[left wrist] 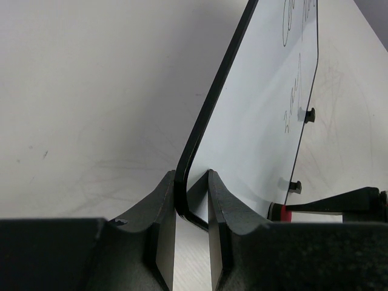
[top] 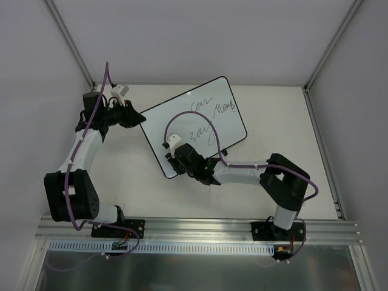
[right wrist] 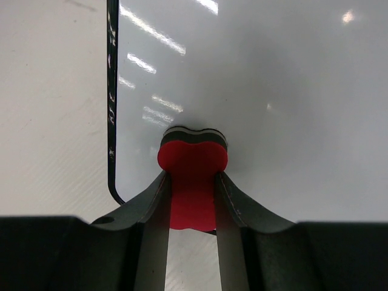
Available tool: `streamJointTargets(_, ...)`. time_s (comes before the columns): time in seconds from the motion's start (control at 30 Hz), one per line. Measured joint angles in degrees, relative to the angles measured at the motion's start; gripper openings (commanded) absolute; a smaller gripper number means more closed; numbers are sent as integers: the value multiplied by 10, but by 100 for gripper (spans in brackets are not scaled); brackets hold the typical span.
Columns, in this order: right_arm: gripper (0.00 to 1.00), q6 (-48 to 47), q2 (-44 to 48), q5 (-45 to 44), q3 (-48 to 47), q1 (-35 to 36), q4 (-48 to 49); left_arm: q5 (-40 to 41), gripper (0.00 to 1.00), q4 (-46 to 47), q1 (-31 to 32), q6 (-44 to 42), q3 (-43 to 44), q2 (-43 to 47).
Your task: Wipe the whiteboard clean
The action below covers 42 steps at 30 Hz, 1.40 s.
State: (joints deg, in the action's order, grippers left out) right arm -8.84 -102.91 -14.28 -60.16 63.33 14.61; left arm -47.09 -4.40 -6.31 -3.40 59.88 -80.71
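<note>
On the white table [top: 285,109] the whiteboard [top: 195,124] sits askew, with dark handwriting [top: 215,109] across its far half. At the board's left corner the left gripper [left wrist: 191,209] is pinched onto the thin black rim. Near the board's near corner the right gripper [right wrist: 192,182] is clamped on a small red eraser [right wrist: 193,159], whose tip meets the glossy face.
</note>
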Motion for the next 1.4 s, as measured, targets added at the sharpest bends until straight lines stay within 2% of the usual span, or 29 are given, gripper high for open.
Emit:
streamJointTargets(0.3,0,1,6,-2,0,-4,-9,-3,0,0,2,0,2,0)
streamJointTargets(0.53,0,-9,27,-3,-4,-56,-49,-2,0,0,4,-2,4,0)
streamJointTargets(0.9,0,-13,19,-9,-82,-132,-91,2,0,-5,4,-2,4,0)
streamJointTargets(1.13,0,-15,-10,-13,-148,-136,-117,9,0,-9,4,-2,4,0)
streamJointTargets(1.4,0,9,-16,-6,-153,-149,-116,12,0,-12,4,-2,4,-1)
